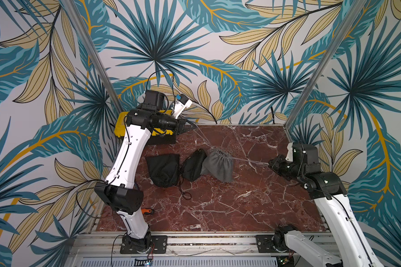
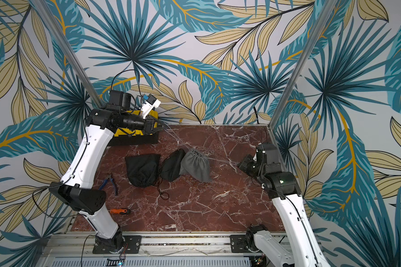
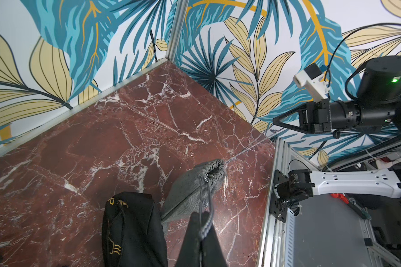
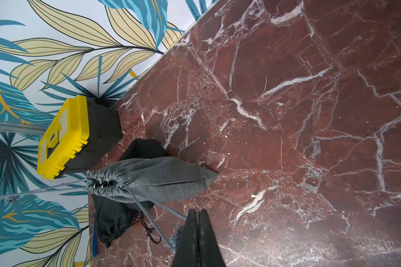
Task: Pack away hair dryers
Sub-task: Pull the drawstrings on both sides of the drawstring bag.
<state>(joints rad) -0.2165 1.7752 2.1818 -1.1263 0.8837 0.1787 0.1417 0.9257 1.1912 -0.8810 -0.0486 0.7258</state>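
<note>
The left arm (image 1: 127,152), white-shelled with black joints, rises from its base nearest the camera, folds at a black elbow and reaches up toward the far left corner. Its wrist is turned level, so the black jaws point toward the middle of the workspace. They are pressed together on a thin grey braided cord (image 3: 205,227). The right arm (image 1: 329,208) leans in from the near right side with its wrist low. Its black jaws aim left and are likewise pinched tight on a second grey cord (image 4: 158,227).

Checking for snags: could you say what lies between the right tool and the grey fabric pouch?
Only a taut grey cord from the grey fabric pouch, over red marble tabletop, in both top views.
</note>
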